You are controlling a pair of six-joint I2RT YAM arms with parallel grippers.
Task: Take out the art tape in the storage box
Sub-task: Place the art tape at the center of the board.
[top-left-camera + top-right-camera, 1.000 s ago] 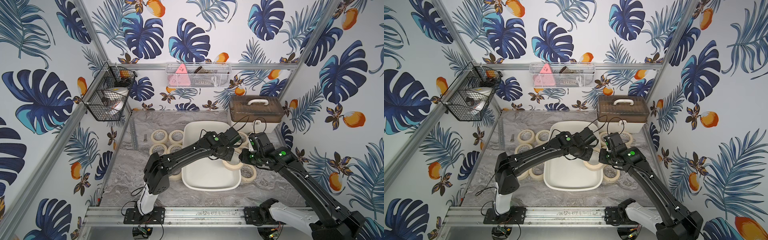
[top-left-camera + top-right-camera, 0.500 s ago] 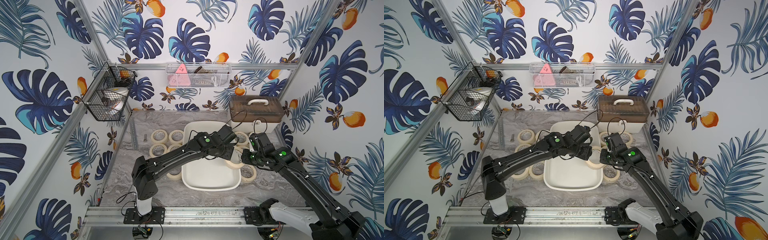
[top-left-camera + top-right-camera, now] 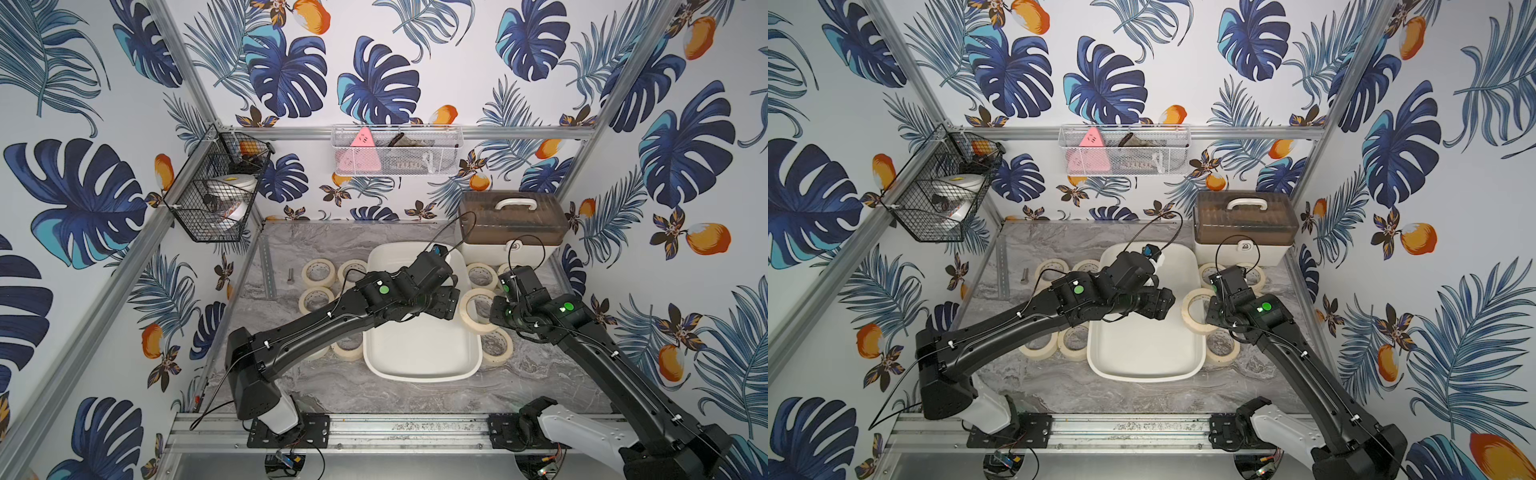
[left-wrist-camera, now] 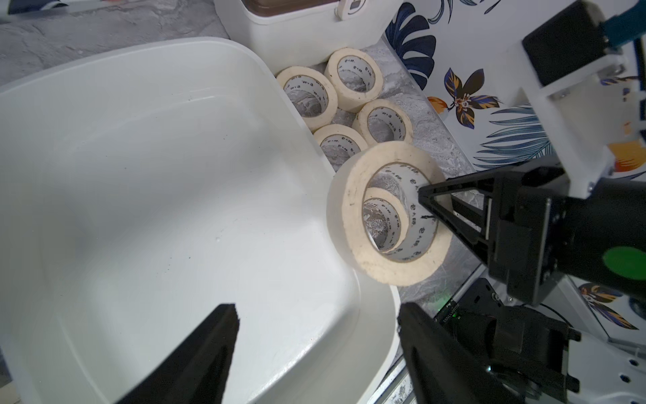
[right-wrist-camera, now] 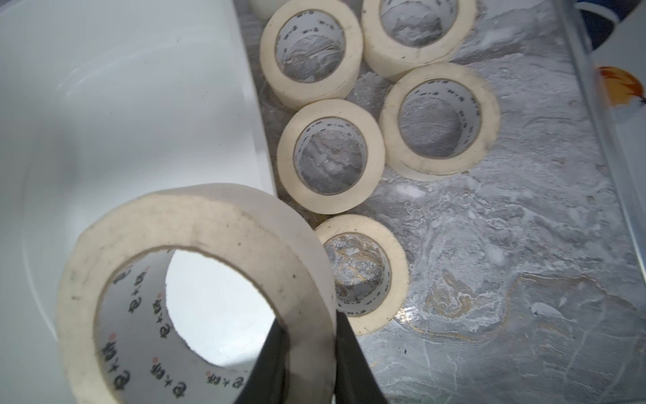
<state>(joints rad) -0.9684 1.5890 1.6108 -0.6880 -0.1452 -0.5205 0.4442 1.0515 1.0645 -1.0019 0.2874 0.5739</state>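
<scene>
Two sets of jaws out over the grey table (image 3: pixel 374 395) here. Nearest thing is the storage box (image 3: pixel 419 353), white tub mid-table, and the left jaws are spread wide over its floor. Just off its right rim the right jaws are pinching the wall of one art tape (image 5: pixel 209 213) roll, held tilted off the table. Loose rolls (image 5: pixel 332 109) lie flat below and beyond it, more rolls (image 3: pixel 319 261) left of the box. Way back: brown-lidded case (image 3: pixel 513 226), then a black wire basket (image 3: pixel 208 203) on the wall.
</scene>
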